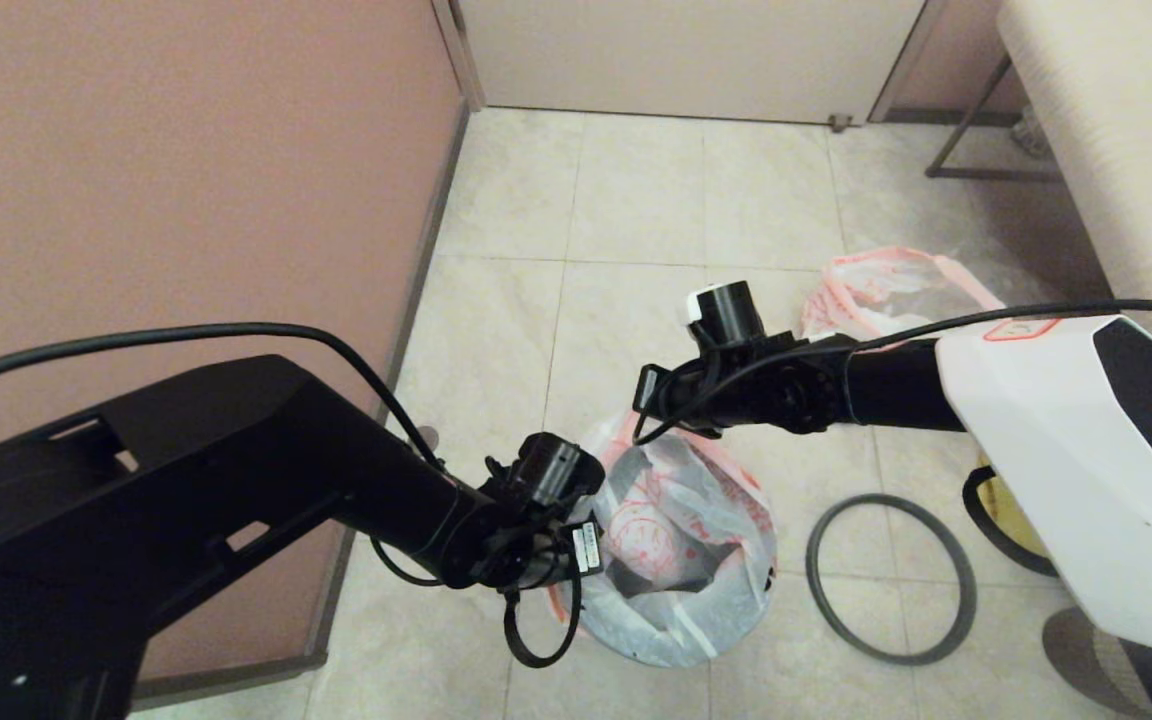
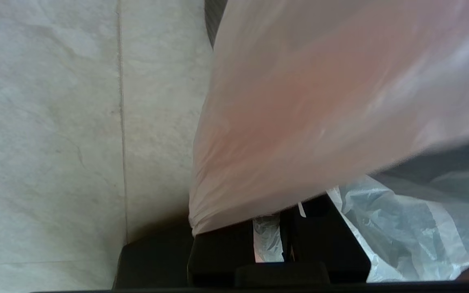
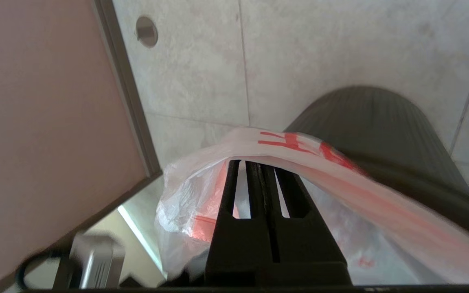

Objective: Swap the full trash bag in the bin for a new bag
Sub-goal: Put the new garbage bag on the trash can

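Observation:
The new bag (image 1: 681,520), limp white with red printing, lies spread over the mouth of the black bin (image 1: 671,585), which it mostly hides. My left gripper (image 1: 576,560) is at the bin's left rim, shut on the bag's film (image 2: 299,101), which covers its fingertips. At the far rim my right gripper (image 3: 261,162) is shut, the bag's pink-red rim (image 3: 299,144) stretched across its tips, beside the ribbed bin wall (image 3: 381,122). The grey hoop (image 1: 891,578) lies flat on the floor to the right of the bin. The full trash bag (image 1: 886,290) sits further back on the right.
A pink wall (image 1: 186,150) with a dark skirting runs close along the bin's left. A yellow bag (image 1: 1011,510) lies at the right behind my right arm. A pale bench (image 1: 1116,120) on a metal frame stands at the back right. A round floor drain (image 3: 146,30) is near the wall.

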